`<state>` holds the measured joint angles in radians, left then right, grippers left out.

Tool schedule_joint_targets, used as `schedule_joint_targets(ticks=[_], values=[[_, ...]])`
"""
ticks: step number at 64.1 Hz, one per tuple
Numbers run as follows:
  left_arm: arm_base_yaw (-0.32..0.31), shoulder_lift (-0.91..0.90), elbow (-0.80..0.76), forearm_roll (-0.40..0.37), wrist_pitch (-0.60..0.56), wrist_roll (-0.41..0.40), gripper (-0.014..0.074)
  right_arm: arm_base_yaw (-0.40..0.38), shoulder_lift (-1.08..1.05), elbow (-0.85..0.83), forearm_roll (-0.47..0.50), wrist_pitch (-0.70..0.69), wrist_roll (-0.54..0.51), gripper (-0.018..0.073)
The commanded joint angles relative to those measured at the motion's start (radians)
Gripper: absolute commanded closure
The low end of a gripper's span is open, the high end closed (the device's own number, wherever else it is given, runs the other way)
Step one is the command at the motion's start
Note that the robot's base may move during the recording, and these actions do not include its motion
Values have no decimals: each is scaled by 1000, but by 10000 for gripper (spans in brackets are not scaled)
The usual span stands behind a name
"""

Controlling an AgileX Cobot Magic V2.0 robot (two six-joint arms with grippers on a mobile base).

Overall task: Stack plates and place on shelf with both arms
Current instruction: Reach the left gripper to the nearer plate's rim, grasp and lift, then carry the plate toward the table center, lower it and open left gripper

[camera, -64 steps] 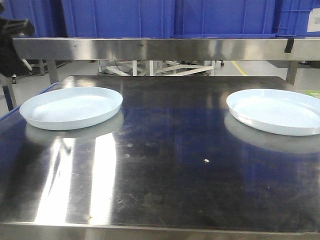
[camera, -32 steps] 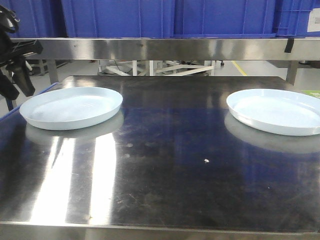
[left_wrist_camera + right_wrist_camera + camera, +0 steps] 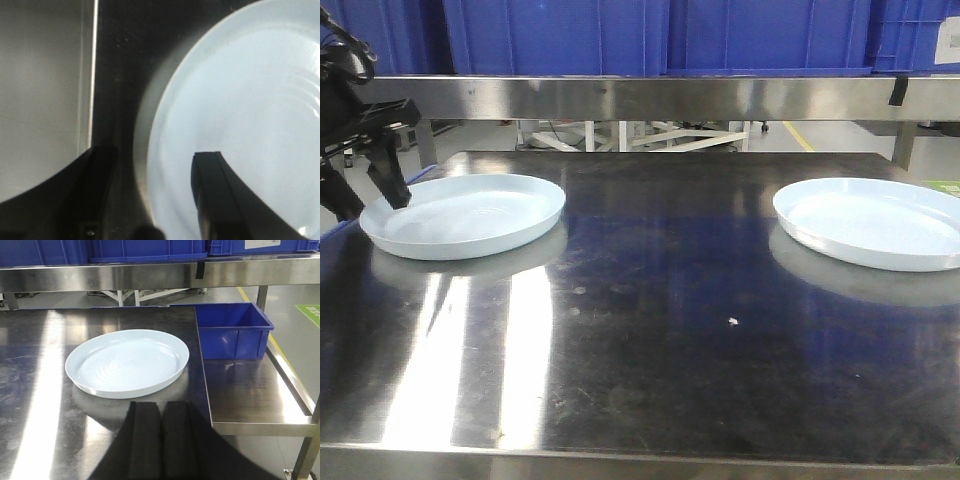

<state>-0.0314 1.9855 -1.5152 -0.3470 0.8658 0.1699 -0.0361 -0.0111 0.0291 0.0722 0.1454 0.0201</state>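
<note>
Two black fingers [image 3: 220, 200] of the left claw [image 3: 368, 200] stand wide apart, straddling the left rim of the left plate [image 3: 470, 215]; one is over the plate's inside, the other over the surface [image 3: 650, 340]. Contact cannot be judged. Its arm slants down from the front view's upper left. The right claw [image 3: 161, 407] is closed and holds nothing, and the right plate [image 3: 127, 362] lies flat beyond it.

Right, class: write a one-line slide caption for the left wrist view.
Open left gripper straddles the rim of a plate on the table.
</note>
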Motion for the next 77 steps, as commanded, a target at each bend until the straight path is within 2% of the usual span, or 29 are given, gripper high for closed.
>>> schedule_joint_targets(ticks=[1,9,32,42,57,68,77], values=[[-6,-46,-31,-20,-9,-8,196,-6,-19,0,0,-83,-2,508],[-10,-42,-31,-20,-5,-8,231,-6,-19,0,0,-83,-2,508],[-10,-42,-31,-17,0,-8,513,-6,-19,0,0,-83,-2,508],[-10,-42,-63,-17,37,-8,511,-6,-19,0,0,-83,-2,508],[-34,-42,-182,-65,148,-8,512,-6,-19,0,0,-83,-2,508],[-115,-42,-222,-123,159,-8,514,-6,-19,0,0,-83,-2,508],[-199,-42,-222,-135,136,-8,514,-6,-19,0,0,-83,-2,508]])
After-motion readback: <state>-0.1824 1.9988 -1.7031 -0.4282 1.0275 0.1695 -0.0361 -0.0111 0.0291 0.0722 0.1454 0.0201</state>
